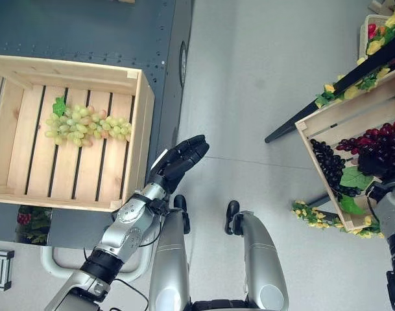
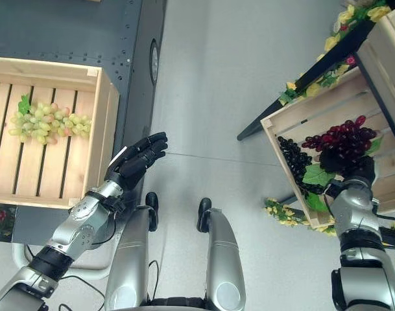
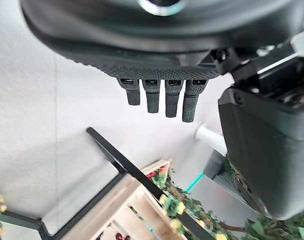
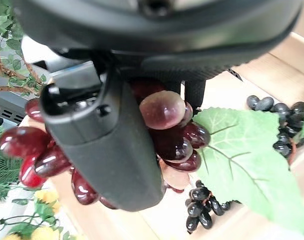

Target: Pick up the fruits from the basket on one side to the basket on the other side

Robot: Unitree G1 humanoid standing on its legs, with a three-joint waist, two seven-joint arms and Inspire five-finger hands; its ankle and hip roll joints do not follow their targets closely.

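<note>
Presently we list two wooden crates, one on each side of a grey floor.

Left crate (image 1: 144,123): slatted, pale wood. Contents: one bunch of green grapes (image 1: 87,124) with a green leaf, lying across the slats toward the far half. A dark blue panel (image 1: 87,29) lies beyond and beside it.

Right crate (image 2: 294,116): pale wood, tilted, set on a black frame (image 2: 314,74) trimmed with yellow flowers (image 2: 333,42) and greenery. Contents: one bunch of black grapes (image 2: 293,157) along the near wall, green leaves (image 2: 317,175), and one bunch of red grapes (image 2: 340,142).

Left hand (image 1: 181,159): we find it over the floor just beside the left crate's corner, fingers straight and together, holding nothing. Its wrist view shows the fingers (image 3: 161,97) extended over bare floor.

Right hand (image 2: 360,173): we find it inside the right crate, at the red grapes. Its wrist view shows the thumb (image 4: 112,145) and fingers curled round the red bunch, with grapes bulging on both sides of the thumb, a large green leaf and the black grapes beside it. Whether the bunch is clear of the crate floor we cannot tell.
</note>
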